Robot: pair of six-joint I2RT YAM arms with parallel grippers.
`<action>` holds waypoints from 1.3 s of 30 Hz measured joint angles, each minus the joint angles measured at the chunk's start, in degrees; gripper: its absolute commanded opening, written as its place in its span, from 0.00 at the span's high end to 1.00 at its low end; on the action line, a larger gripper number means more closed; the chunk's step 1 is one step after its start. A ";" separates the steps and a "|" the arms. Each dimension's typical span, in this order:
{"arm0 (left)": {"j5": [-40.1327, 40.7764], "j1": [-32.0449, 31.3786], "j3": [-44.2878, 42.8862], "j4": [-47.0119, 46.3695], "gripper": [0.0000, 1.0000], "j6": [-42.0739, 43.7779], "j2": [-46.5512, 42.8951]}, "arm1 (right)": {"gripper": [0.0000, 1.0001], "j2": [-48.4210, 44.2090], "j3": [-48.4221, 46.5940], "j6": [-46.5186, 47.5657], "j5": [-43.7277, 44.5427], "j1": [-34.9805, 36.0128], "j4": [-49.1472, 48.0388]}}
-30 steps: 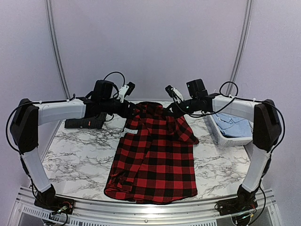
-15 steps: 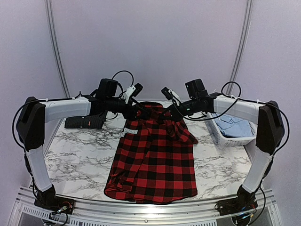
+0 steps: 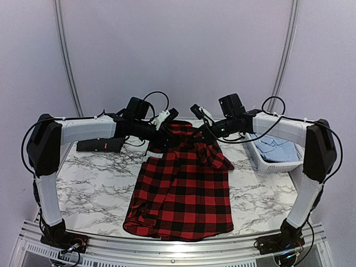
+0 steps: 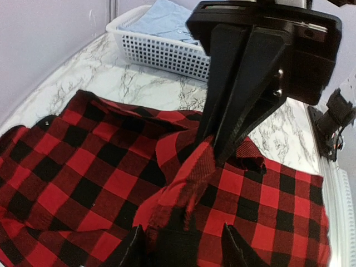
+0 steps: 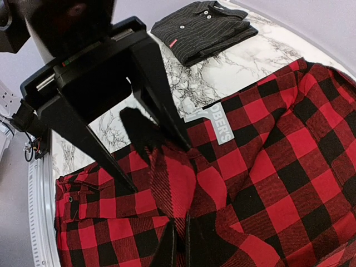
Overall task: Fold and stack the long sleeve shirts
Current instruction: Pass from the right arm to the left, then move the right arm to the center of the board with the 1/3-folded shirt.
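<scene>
Fingers (image 5: pixel 169 250) of the right gripper (image 5: pixel 180 243) are pinching together on a raised ridge of the red-and-black buffalo plaid button shirt (image 3: pixel 181 189) near its collar end. Just beside that pinch, the left gripper (image 4: pixel 182 247) is holding its fingers (image 4: pixel 133 247) apart, straddling bunched fabric of the same shirt. The shirt is lying spread lengthwise on the white-and-grey marbled tabletop (image 3: pixel 89 183), hem toward the arm bases. A folded dark charcoal collared shirt (image 5: pixel 203 25) is sitting at the far left, apart from it. A white slotted plastic basket (image 4: pixel 161 55) holding pale blue cloth (image 4: pixel 167 19) is resting at the right.
</scene>
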State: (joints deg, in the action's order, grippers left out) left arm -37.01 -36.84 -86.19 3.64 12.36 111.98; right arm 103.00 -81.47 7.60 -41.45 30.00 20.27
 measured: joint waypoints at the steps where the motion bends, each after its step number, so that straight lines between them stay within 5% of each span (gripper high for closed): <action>1: 0.07 -0.02 0.00 0.50 0.83 -0.13 0.11 | 1.00 0.00 0.00 0.00 0.15 0.00 0.00; 4: 0.44 0.02 -0.26 1.38 1.00 -1.11 0.17 | 0.90 -0.02 0.00 -0.07 0.98 0.02 -0.04; 6: 0.85 0.02 -0.66 1.49 1.00 -2.49 0.15 | 0.73 -0.11 0.00 -0.46 2.93 0.15 -0.15; 10: 2.75 0.04 -1.88 1.84 1.00 -7.85 0.15 | 0.54 -1.44 1.01 -3.08 9.92 0.55 -1.20; 14: 5.18 0.22 -2.84 2.03 1.00 -16.13 -0.52 | 0.45 -5.55 4.15 -6.56 20.20 0.52 -2.38; 20: 8.33 3.28 -3.10 3.74 1.00 -31.26 -5.09 | 0.43 -11.08 8.63 -11.96 34.69 -0.22 -3.91; 27: 5.46 10.99 -2.10 4.61 1.00 -50.51 -8.63 | 0.44 -14.62 17.62 -16.31 41.29 -0.70 -4.02; 39: 0.98 11.32 0.90 3.78 1.00 -62.58 -8.96 | 0.47 -29.49 33.94 -33.35 44.59 9.20 4.46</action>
State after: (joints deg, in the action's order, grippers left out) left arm -36.03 -25.52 -85.30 7.42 -50.22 103.02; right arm 73.52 -47.53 -25.76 3.14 39.20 24.73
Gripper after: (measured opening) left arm 0.035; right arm 0.541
